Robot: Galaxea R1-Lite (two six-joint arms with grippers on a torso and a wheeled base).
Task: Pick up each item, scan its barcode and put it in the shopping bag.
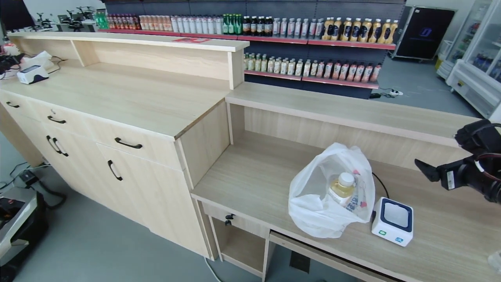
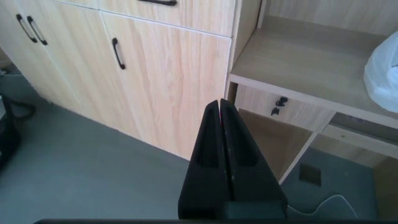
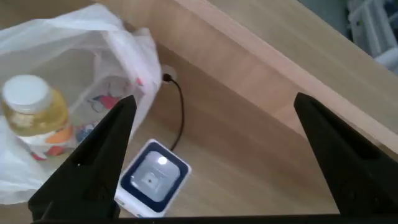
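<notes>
A white plastic shopping bag (image 1: 313, 203) stands open on the low wooden counter (image 1: 254, 176). Inside it is a bottle of yellow drink (image 1: 342, 188) with a white cap, which appears in the right wrist view as the bottle (image 3: 31, 112) in the bag (image 3: 74, 37). Just right of the bag sits the white barcode scanner (image 1: 392, 226) with a dark-framed window (image 3: 152, 177). My right gripper (image 3: 214, 102) hangs open and empty above the counter, right of the bag and over the scanner (image 1: 424, 168). My left gripper (image 2: 219, 107) is shut and empty, out over the floor in front of the cabinet.
A black cable (image 3: 180, 112) runs from the scanner to the counter's back wall. A taller cabinet with drawers (image 1: 117, 145) stands to the left, with a second scanner (image 1: 33, 74) on it. Bottle shelves (image 1: 313, 39) line the back. A pale object (image 1: 495, 260) lies at the counter's right edge.
</notes>
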